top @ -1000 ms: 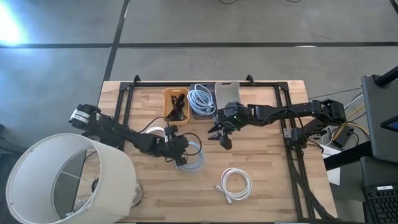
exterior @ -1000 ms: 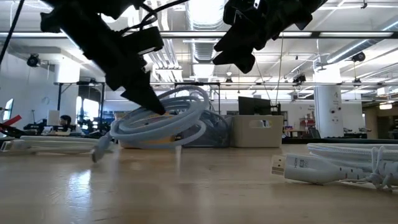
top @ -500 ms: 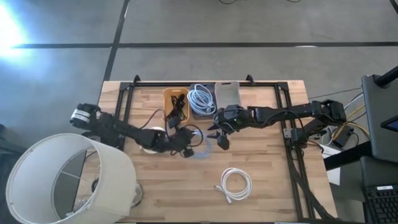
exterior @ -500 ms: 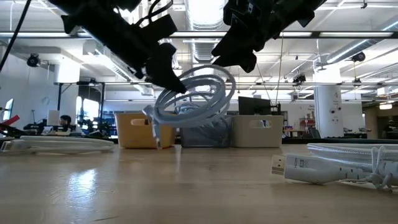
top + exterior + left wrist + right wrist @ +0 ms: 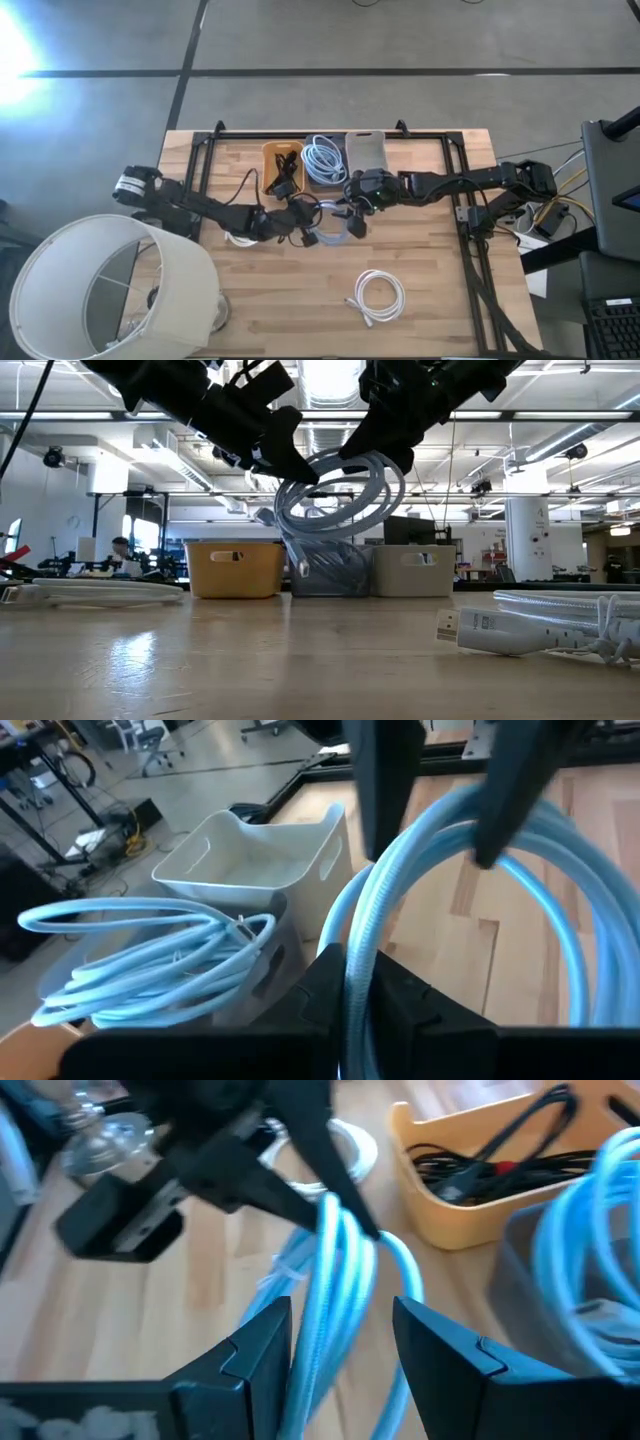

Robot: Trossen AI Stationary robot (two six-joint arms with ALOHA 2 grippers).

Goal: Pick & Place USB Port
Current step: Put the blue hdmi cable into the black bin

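Your left gripper (image 5: 300, 222) holds a light-blue cable coil (image 5: 330, 231) in shut jaws, lifted above mid worktop (image 5: 430, 280) in front of three bins: yellow (image 5: 270, 152), grey (image 5: 322, 180) and white (image 5: 366, 146). Your right gripper (image 5: 352, 222) has open jaws straddling the coil's far side; whether they touch it is hard to see. A second, white coil (image 5: 379, 296) lies nearer you, its plug cut small.

The robot has two slender, dark, nearly black arms built of jointed segments. The left arm (image 5: 190, 207) carries a pale ring-shaped band near its base and a thin black cable looping along it. The right arm (image 5: 470, 182) is uniformly black. Each end effector has flat, angular matte-black fingers (image 5: 445, 1355).
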